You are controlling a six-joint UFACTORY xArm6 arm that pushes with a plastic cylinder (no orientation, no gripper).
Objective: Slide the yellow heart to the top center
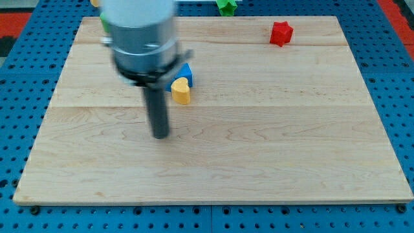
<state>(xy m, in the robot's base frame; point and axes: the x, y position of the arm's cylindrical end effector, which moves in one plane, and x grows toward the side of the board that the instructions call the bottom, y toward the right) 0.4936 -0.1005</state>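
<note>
camera view: no writing or labels can be read; on the wooden board [259, 149] sit one yellow heart [181, 91], left of centre in the upper half, one blue block [185, 70] touching it just above and partly hidden by the arm [142, 35], and one red block [281, 33] well apart at the view's top right. one green block [226, 6] lies off the board at the top edge, and a green sliver [104, 24] peeks out beside the arm; my tip [160, 135] rests below-left of the heart, near it but apart; there are no fingers, only the bare rod.

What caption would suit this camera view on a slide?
My tip rests lower left of the yellow heart, which touches a blue block.
</note>
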